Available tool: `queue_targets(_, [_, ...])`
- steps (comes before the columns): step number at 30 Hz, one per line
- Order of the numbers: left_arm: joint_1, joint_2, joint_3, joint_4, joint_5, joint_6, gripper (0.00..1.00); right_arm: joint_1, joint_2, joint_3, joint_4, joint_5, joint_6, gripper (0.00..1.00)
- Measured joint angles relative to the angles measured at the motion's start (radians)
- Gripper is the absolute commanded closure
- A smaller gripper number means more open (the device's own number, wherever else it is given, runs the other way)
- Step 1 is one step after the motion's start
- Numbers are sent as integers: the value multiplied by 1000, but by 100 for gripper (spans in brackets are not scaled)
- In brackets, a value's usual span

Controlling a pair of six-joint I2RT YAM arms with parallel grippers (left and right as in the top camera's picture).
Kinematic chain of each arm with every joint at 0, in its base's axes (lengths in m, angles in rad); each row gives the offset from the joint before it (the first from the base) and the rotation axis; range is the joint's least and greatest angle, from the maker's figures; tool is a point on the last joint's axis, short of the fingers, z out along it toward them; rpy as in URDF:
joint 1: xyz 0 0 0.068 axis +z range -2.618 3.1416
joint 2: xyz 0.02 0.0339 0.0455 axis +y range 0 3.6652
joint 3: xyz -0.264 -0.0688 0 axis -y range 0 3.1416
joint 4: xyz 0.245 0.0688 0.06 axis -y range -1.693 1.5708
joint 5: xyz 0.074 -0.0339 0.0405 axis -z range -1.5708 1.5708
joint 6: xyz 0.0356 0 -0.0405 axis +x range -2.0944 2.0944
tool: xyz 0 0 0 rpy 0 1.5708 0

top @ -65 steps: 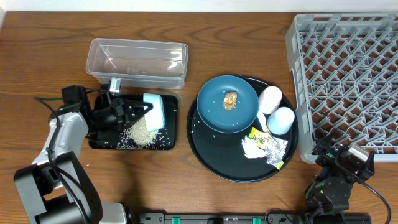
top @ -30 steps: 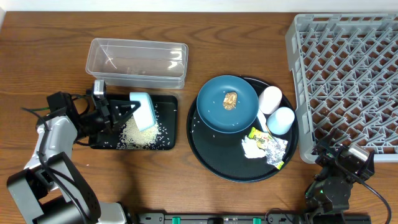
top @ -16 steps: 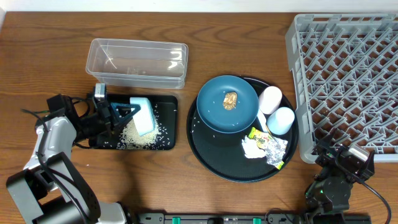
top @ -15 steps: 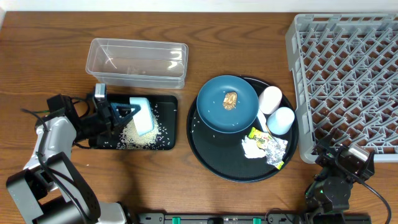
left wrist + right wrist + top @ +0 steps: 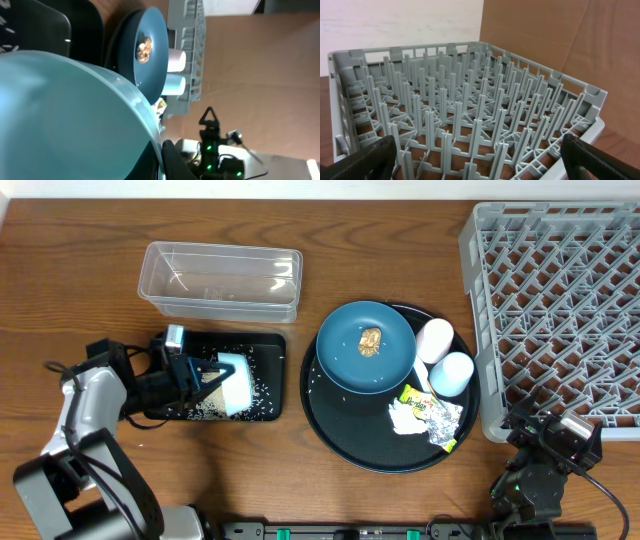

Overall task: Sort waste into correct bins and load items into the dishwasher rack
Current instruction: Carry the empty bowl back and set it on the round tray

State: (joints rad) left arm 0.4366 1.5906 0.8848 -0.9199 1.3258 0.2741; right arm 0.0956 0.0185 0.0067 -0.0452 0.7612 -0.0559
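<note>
- Wooden counter [image 5: 80,240] carries everything; the grey dishwasher rack [image 5: 560,290] fills its right end, with nothing loaded that I can see.
- Round black tray [image 5: 350,435] holds the dark-blue plate [image 5: 345,365], white cup [image 5: 434,340] and light-blue cup [image 5: 452,372].
- Black rectangular tray [image 5: 265,350], just below the clear tub [image 5: 220,280], has rice [image 5: 200,410] scattered in it.
- Pale-blue bowl [image 5: 235,385] is tipped on its side over that tray, its rim pinched in the closed left gripper [image 5: 195,375]; I judge this the rice-dumping step.
- Right gripper [image 5: 480,155] gapes wide and empty, facing the rack.
- Next likely calls for lifting the bowl clear and carrying it toward the rack.
</note>
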Motion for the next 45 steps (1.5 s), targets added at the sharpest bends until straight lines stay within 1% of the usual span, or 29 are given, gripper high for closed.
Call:
queue_targets(3, [-31, -60, 0, 0, -7, 15, 94, 0, 0, 0, 0, 0, 0, 1])
queue_targets(7, [-86, -185, 0, -7, -22, 19, 94, 0, 0, 0, 0, 0, 0, 1])
queue_targets(11, [-188, -318, 0, -15, -102, 3, 94, 0, 0, 0, 0, 0, 0, 1])
queue_targets(16, [-407, -450, 0, 10, -273, -86, 94, 0, 0, 0, 0, 0, 0, 1])
queue_targets(18, [-504, -487, 0, 49, -342, -138, 94, 0, 0, 0, 0, 0, 0, 1])
queue_targets(22, [-736, -533, 0, 138, -507, -280, 94, 0, 0, 0, 0, 0, 0, 1])
queue_targets(26, [-952, -524, 0, 208, -691, -430, 94, 0, 0, 0, 0, 0, 0, 1])
queue_targets(29, [-1117, -496, 0, 249, -863, -563, 94, 0, 0, 0, 0, 0, 0, 1])
queue_targets(32, [-1246, -454, 0, 286, -1012, -684, 94, 0, 0, 0, 0, 0, 0, 1])
queue_targets(34, [-1308, -415, 0, 321, -1097, -768, 94, 0, 0, 0, 0, 0, 0, 1])
queue_targets(39, [-1398, -298, 0, 439, -1185, -877, 94, 0, 0, 0, 0, 0, 0, 1])
queue_targets(45, [-1476, -136, 0, 543, -1210, -928, 94, 0, 0, 0, 0, 1, 0, 1])
